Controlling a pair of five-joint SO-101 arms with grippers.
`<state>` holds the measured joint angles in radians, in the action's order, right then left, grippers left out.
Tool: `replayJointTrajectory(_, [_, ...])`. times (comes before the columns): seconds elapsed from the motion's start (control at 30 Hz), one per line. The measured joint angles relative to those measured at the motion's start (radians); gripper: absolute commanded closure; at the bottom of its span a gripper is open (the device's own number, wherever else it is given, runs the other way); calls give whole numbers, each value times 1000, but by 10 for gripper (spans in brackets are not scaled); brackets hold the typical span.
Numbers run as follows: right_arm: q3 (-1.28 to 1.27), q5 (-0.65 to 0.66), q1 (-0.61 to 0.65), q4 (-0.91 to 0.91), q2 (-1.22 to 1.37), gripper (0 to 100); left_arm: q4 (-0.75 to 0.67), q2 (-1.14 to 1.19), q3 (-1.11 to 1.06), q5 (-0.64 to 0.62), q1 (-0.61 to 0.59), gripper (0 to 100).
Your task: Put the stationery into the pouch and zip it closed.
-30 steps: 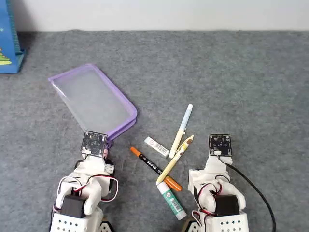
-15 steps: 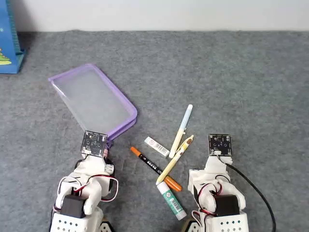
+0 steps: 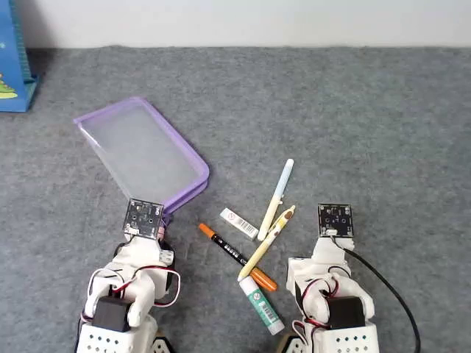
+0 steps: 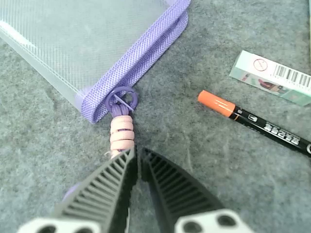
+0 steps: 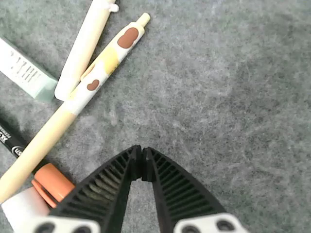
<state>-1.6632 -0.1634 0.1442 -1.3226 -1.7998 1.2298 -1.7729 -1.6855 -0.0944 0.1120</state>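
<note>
Since the pouch (image 3: pixel 140 151) is unfilled, you are hovering left gripper (image 4: pixel 137 154) at its zipper pull (image 4: pixel 121 132), right gripper (image 5: pixel 142 154) by pens (image 5: pixel 104 60), fingers clenched empty

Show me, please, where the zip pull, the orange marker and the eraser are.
zip pull (image 4: pixel 121 133), left wrist view, on its pink beads.
orange marker (image 4: pixel 255 123), left wrist view, on its black barrel.
eraser (image 4: pixel 272 77), left wrist view, on its printed sleeve.
</note>
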Motion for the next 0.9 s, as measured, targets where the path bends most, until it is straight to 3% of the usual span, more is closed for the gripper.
replayJointTrajectory(0.9, [0,0,0,0,0,990,8,0,0,0,6,987])
